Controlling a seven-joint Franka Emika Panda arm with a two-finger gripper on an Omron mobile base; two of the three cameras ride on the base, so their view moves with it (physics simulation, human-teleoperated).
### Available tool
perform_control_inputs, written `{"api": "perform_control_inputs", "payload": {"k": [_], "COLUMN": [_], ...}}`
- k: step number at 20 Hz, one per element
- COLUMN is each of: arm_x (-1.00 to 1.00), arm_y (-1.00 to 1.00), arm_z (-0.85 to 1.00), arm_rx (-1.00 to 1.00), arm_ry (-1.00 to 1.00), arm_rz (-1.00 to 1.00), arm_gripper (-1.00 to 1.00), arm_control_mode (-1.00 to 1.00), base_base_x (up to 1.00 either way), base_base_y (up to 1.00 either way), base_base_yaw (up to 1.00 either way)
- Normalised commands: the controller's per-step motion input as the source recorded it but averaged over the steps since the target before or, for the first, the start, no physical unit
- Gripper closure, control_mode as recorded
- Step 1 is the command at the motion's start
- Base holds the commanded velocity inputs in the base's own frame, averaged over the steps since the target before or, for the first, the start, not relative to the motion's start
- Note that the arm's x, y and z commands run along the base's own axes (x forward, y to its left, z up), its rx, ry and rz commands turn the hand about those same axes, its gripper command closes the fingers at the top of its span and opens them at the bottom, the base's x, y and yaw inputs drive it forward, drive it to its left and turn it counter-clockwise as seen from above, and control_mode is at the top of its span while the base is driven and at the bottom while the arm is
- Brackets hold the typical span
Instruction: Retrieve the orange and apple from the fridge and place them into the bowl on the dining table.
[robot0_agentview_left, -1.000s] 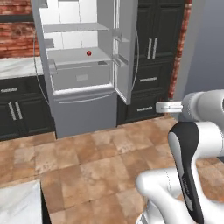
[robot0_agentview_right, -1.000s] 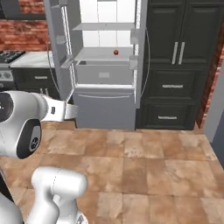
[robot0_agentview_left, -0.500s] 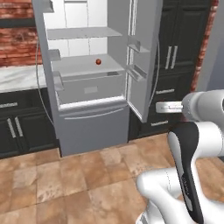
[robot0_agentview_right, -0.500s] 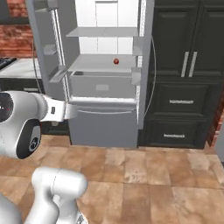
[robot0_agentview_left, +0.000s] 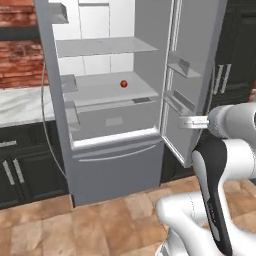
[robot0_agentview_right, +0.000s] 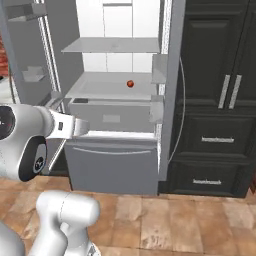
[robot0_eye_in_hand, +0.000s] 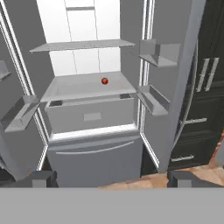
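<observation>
The grey fridge (robot0_agentview_left: 110, 165) (robot0_agentview_right: 112, 165) (robot0_eye_in_hand: 94, 153) stands straight ahead with both upper doors swung wide and its bottom drawer shut. On its middle grey shelf lies the apple (robot0_agentview_left: 123, 84) (robot0_agentview_right: 130, 84) (robot0_eye_in_hand: 104, 81), a small dark red ball, alone and towards the back. My gripper (robot0_agentview_left: 184, 122) (robot0_agentview_right: 82, 126) (robot0_eye_in_hand: 113, 179) is held level in front of the fridge, well short of the shelf, open, with nothing between its fingertips (robot0_eye_in_hand: 41, 178). The orange, the bowl and the dining table are out of view.
The open right door (robot0_agentview_left: 192, 75) (robot0_eye_in_hand: 175, 87) carries bins and juts out close to my hand. Black cabinets (robot0_agentview_right: 220, 100) (robot0_agentview_left: 20, 175) flank the fridge, with a marble counter (robot0_agentview_left: 20, 105) at the left. Brown tiled floor (robot0_agentview_right: 175, 225) lies below.
The whole picture has shifted: the base has come closer to the fridge, which now looks much larger. The gripper stays open and the apple has not moved on its shelf.
</observation>
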Motion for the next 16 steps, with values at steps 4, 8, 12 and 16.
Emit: {"api": "perform_control_inputs", "payload": {"k": [4,8,12,16], "arm_x": [0.0,0.0,0.0,0.0], "arm_y": [0.0,0.0,0.0,0.0], "arm_z": [0.0,0.0,0.0,0.0], "arm_rx": [0.0,0.0,0.0,0.0], "arm_ry": [0.0,0.0,0.0,0.0], "arm_rz": [0.0,0.0,0.0,0.0], "arm_gripper": [-1.0,-1.0,-1.0,-1.0], "arm_control_mode": [1.0,1.0,1.0,1.0], "base_base_x": [0.99,0.87,0.78,0.73], "base_base_y": [0.0,0.0,0.0,0.0], "base_base_yaw": [0.0,0.0,0.0,0.0]}}
